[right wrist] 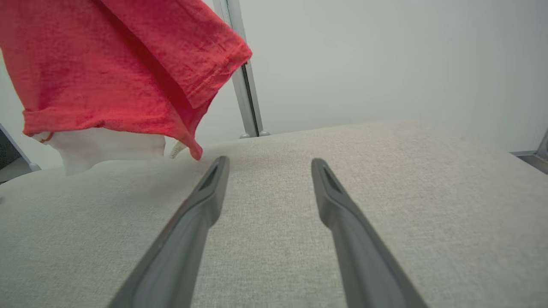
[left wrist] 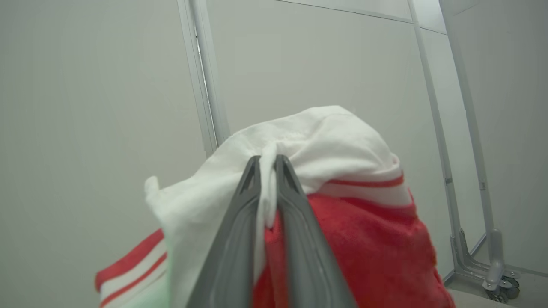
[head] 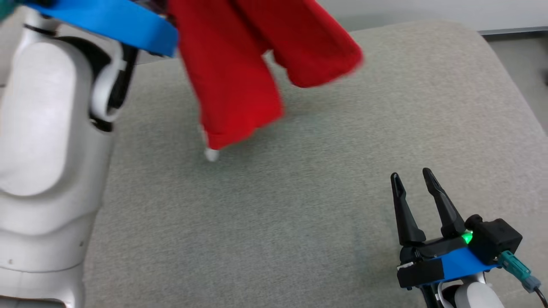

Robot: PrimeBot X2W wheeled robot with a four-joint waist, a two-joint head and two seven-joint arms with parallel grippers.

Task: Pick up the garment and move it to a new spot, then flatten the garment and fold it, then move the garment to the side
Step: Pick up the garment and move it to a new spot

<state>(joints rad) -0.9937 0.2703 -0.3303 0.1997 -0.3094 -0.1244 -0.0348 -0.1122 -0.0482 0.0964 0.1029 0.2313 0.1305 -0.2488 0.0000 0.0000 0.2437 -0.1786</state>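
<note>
Grey cushion (head: 299,214) lies below garment (head: 231,77) (red, hanging) pinched in left pincer (left wrist: 268,159); right pincer (head: 411,173) gapes

Grey fabric surface (head: 299,222) w/ rounded corner, pale wall panels (left wrist: 85,107), metal upright (right wrist: 242,85), grey floor (head: 522,64).

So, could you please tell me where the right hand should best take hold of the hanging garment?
Probably the low red hem corner, approached from the robot's right. The garment hangs from the shut left hand, that corner dangles free, and the open right hand sits to its right.
</note>
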